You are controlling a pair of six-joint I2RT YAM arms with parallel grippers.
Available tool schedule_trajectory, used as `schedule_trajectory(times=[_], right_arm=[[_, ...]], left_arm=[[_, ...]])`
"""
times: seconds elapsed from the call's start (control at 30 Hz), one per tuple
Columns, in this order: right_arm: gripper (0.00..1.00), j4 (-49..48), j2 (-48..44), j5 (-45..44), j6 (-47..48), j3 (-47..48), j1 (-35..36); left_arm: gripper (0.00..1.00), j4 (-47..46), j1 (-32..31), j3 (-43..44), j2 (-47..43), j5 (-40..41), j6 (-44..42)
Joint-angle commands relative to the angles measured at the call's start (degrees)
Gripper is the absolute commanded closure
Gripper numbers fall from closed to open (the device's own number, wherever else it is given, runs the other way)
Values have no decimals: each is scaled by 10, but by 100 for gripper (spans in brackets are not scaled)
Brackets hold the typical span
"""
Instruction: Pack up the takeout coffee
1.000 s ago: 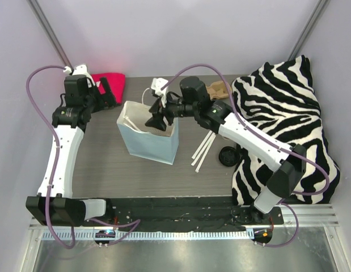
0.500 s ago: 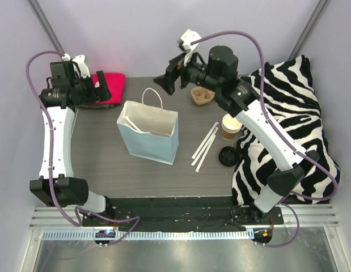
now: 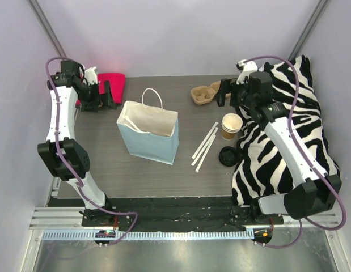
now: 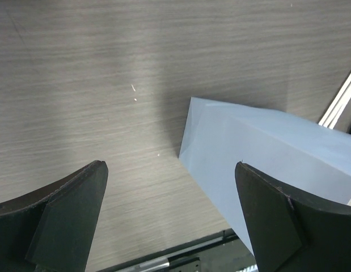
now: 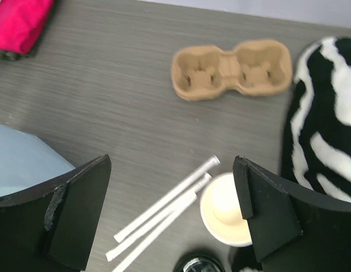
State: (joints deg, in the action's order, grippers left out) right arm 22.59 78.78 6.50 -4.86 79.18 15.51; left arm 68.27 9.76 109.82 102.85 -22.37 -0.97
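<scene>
Overhead and wrist views of the packing task at a late stage. A stack of small tan kraft-paper takeaway cups [image 3: 231, 126] is standing upright and uncapped on the grey wood-grain table [image 3: 107, 170], its pale rim facing up, close against the edge of the zebra-striped fabric [image 3: 283, 141]. A round black plastic lid [image 3: 228, 156] is lying separately on the table just in front of it. The white paper-wrapped straws [image 3: 204, 146] are lying loose between the cups and the light blue paper bag with white handles [image 3: 149, 133], which is standing upright with its mouth open, well apart from the cups. The brown moulded-pulp cup carrier [image 3: 204, 93] is sitting empty behind the cups. The right gripper [image 3: 227, 92] is hovering beside the carrier and looking down on cups and straws, its jaws spread wide around nothing. The left gripper [image 3: 101, 96] is hanging near the pink folded cloth [image 3: 111, 80] at the far left, jaws likewise released and holding nothing, with a corner of the bag showing in its wrist view. Judged from this arrangement, the packing appears to be done: the right gripper has just let something go in the bag and drawn back.
</scene>
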Motion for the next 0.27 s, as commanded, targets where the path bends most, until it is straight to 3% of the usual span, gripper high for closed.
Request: schedule_trajectory(times=[0.0, 0.23], right_arm=[[2, -21, -71, -9, -3, -48, -26], [2, -25, -72, 0, -1, -57, -42]], left_arm=[[0, 6, 2, -21, -15, -19, -13], [0, 5, 1, -9, -10, 14, -27]])
